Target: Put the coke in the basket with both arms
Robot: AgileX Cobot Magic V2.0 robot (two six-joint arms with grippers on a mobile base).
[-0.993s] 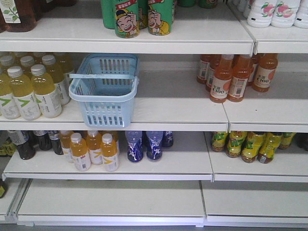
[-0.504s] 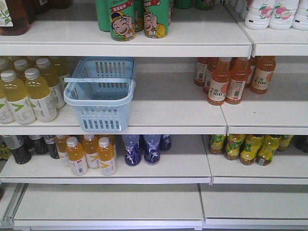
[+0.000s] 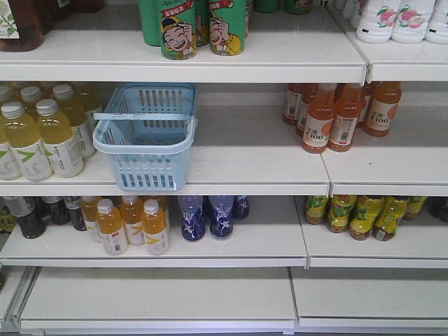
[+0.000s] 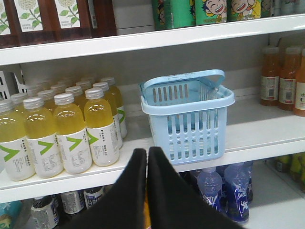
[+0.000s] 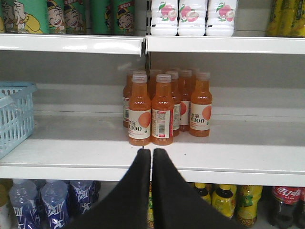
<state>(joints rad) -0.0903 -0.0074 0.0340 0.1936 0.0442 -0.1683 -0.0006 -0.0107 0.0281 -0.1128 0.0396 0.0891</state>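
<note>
Basket (image 3: 147, 171) sits on the mid shelf (image 3: 252, 157), at its front edge. Just beside it to the L: bottle group (image 3: 42, 136), several rows deep. Well apart to the R, same shelf: second bottle cluster (image 3: 339, 115). Cans (image 3: 199, 28) stand on the shelf above, behind-R of the basket; lower bottles (image 3: 210, 217) stand on the shelf beneath it.

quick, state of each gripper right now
left gripper: shut, holding nothing
right gripper: shut, holding nothing
</note>
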